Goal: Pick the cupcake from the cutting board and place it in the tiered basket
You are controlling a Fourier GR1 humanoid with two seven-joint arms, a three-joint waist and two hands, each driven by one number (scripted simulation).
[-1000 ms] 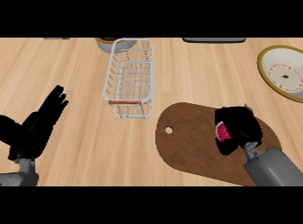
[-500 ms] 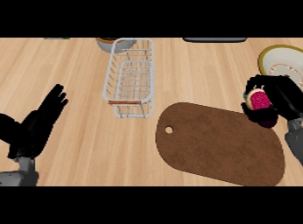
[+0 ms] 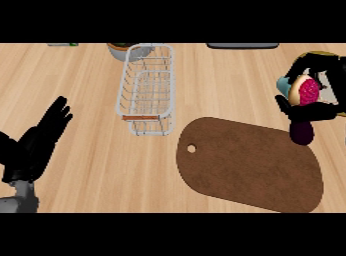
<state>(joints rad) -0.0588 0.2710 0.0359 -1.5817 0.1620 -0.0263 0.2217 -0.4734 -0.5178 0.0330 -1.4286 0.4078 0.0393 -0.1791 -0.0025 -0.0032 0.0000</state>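
Holding the cupcake (image 3: 306, 91) with curled fingers, the right hand (image 3: 316, 95) is above the wooden counter (image 3: 80, 75); left hand (image 3: 30, 145) rests open.

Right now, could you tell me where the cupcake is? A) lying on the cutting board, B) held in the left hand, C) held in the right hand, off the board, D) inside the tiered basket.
C: the right hand is curled round the cupcake, up beside the cutting board, whose top is bare; the basket holds nothing, and the left hand rests open.
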